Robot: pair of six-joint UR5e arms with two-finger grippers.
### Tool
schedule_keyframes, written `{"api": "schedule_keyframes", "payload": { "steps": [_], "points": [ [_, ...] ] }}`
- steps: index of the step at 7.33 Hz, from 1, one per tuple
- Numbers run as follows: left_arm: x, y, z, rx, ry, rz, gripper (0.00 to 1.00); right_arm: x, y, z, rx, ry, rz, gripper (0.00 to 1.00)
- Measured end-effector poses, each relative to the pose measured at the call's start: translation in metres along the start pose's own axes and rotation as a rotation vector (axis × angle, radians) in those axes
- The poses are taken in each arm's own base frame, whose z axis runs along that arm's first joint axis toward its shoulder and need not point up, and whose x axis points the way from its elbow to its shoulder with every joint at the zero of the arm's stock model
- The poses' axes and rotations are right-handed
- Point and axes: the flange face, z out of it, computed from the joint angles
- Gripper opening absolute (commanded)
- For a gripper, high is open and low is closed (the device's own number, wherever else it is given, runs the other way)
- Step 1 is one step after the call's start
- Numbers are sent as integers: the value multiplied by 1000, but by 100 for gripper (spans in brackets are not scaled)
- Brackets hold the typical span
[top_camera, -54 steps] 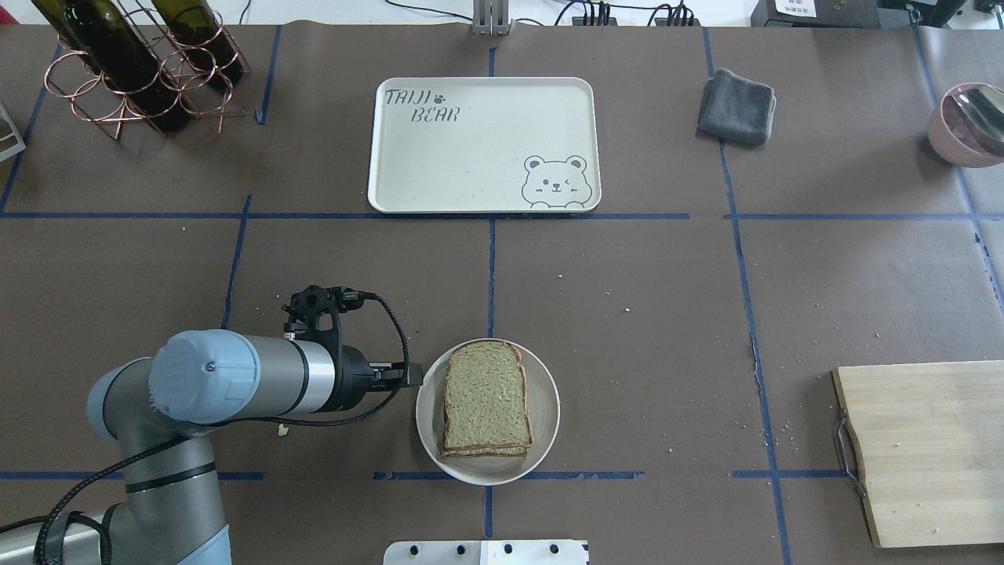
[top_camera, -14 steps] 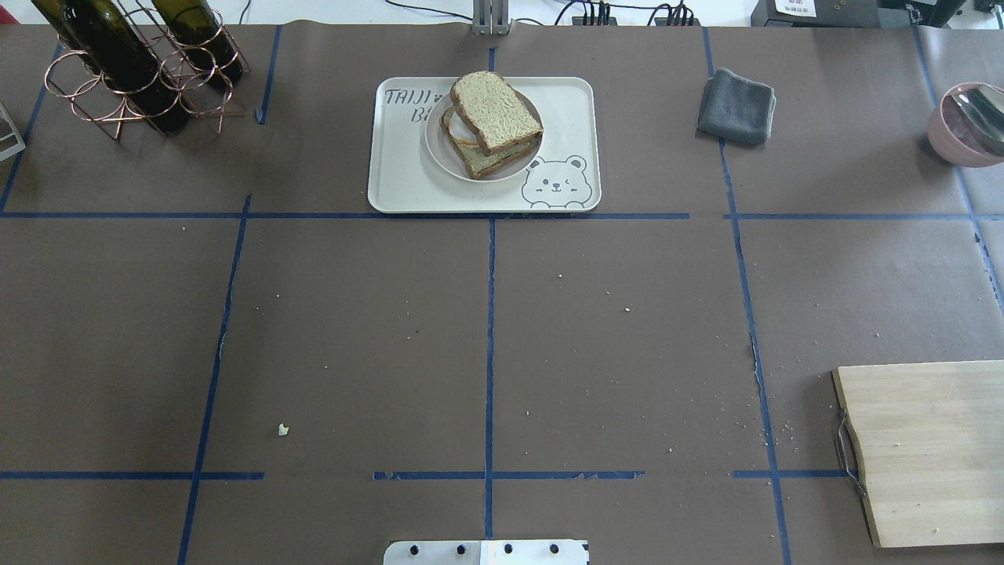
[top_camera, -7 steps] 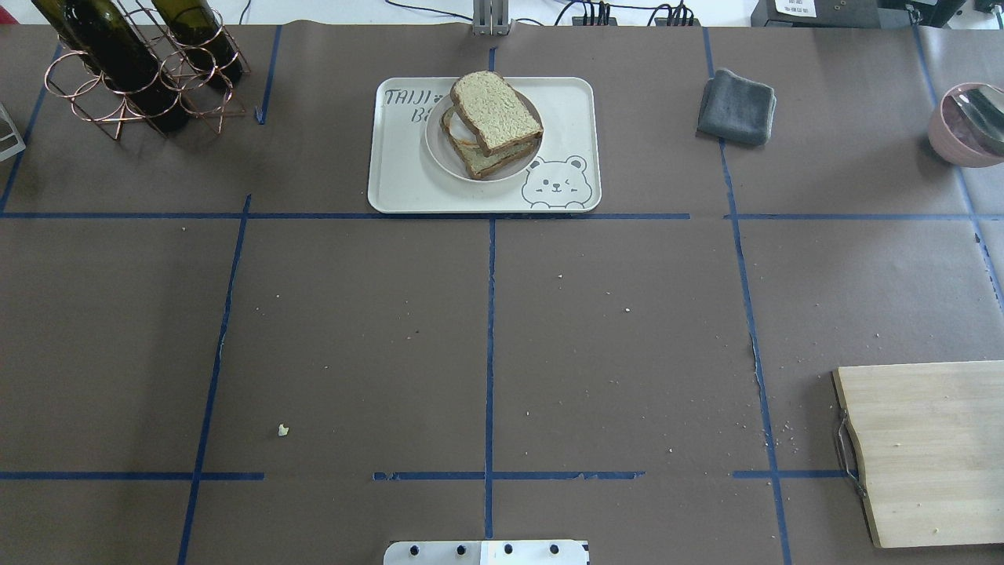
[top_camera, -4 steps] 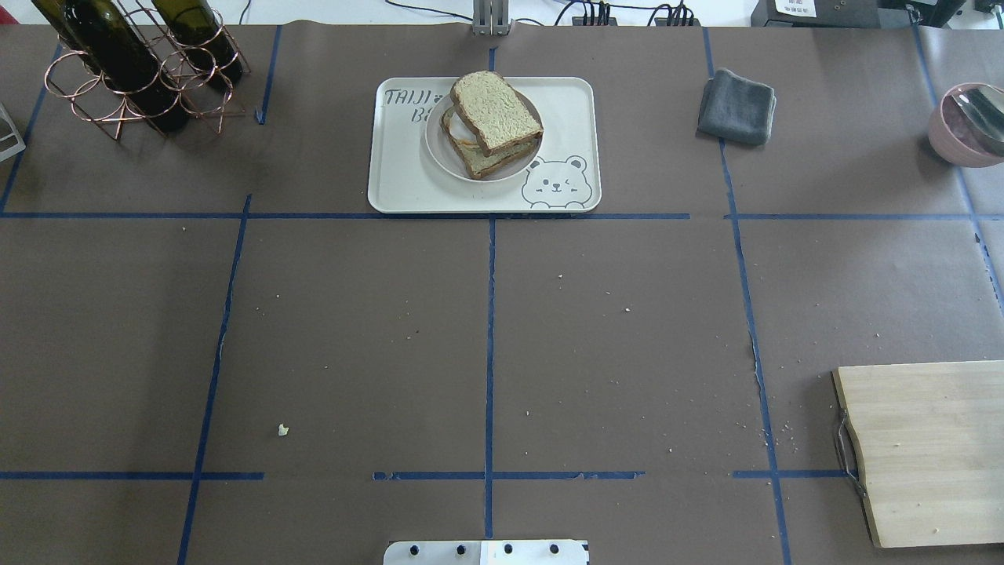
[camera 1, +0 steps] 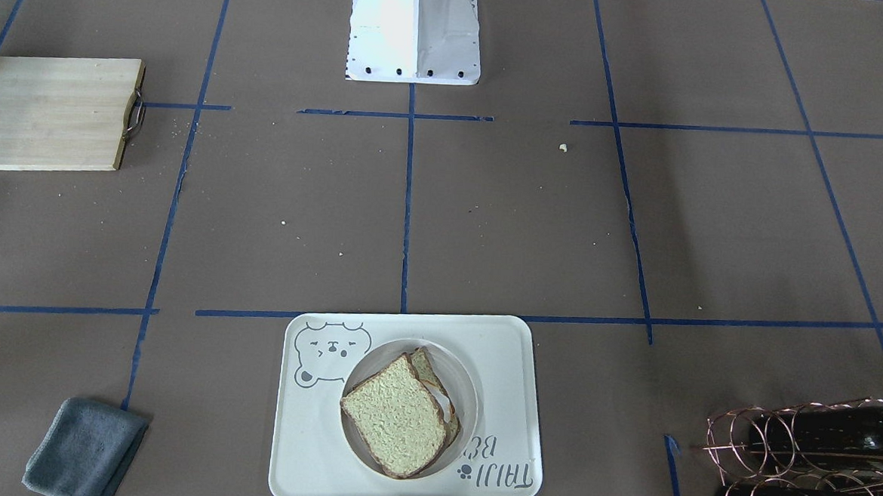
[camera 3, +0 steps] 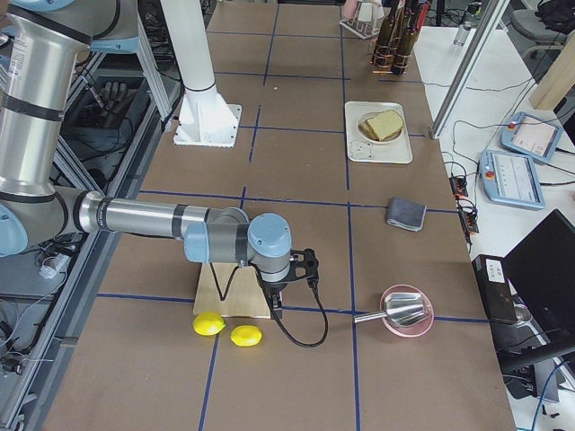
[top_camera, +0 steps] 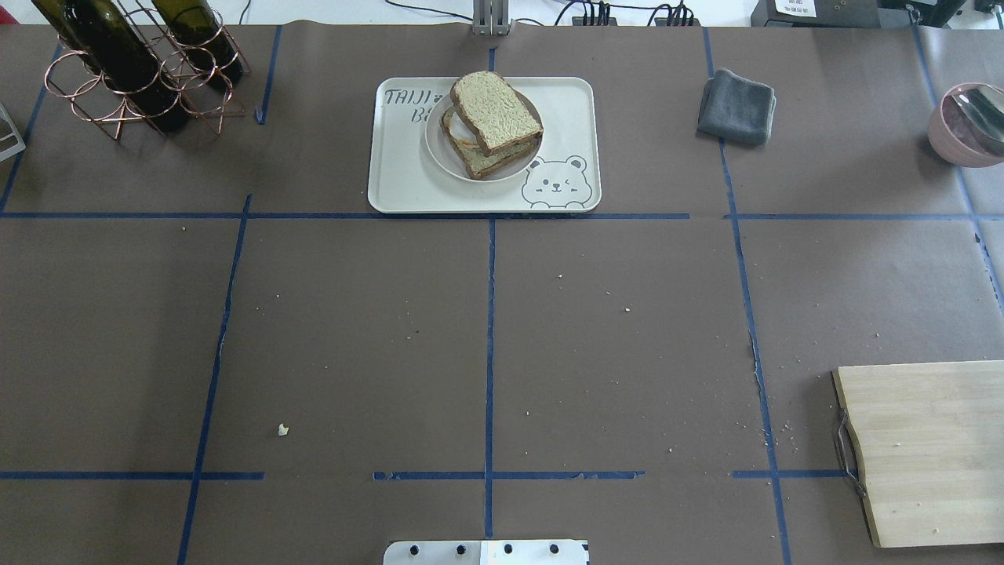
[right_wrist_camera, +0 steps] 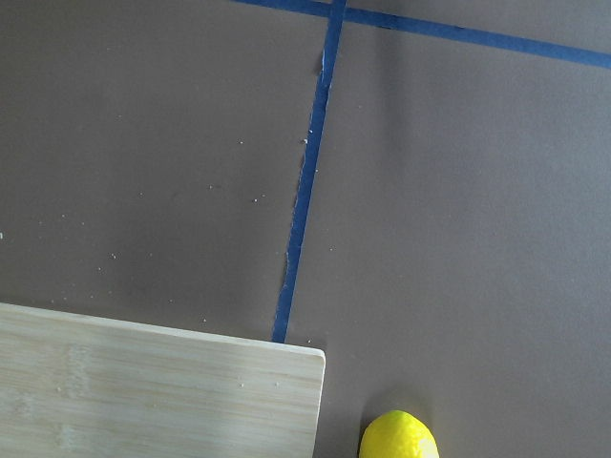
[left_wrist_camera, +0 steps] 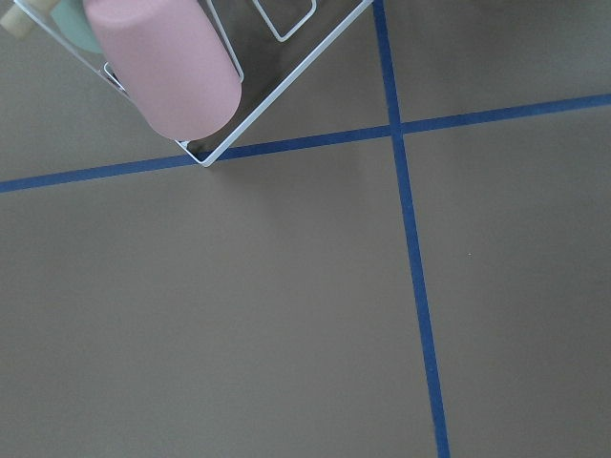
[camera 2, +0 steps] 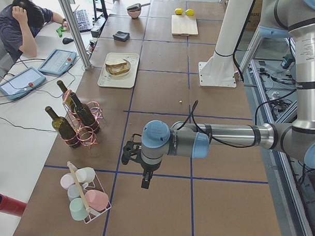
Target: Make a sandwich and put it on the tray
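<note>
The sandwich (top_camera: 494,118) is two bread slices stacked askew, with a sliver of egg showing between them. It lies on a small round white plate (top_camera: 439,153) that stands on the cream bear tray (top_camera: 400,180) at the table's far middle. It also shows in the front view (camera 1: 395,416). My left gripper (camera 2: 145,181) shows only in the exterior left view, far from the tray near the cup rack. My right gripper (camera 3: 274,305) shows in the exterior right view, above the cutting board's edge. I cannot tell whether either is open or shut.
A copper wine rack (top_camera: 133,63) with bottles stands far left. A grey cloth (top_camera: 736,107) and a pink bowl (top_camera: 961,125) are far right. A wooden cutting board (top_camera: 925,451) is near right, with two lemons (camera 3: 220,328) beside it. A cup rack (camera 2: 85,198) stands at the left end.
The plate with the sandwich has gone from the near middle of the table onto the tray. The left arm has left the overhead view. Nothing has moved in the last two seconds.
</note>
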Motion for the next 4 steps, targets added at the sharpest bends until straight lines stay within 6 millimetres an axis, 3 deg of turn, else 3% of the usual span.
{"api": "schedule_keyframes", "payload": {
  "steps": [4],
  "points": [
    [-7, 10, 10, -24, 3, -21, 100, 1, 1, 1, -2, 2, 2, 100]
  ]
}}
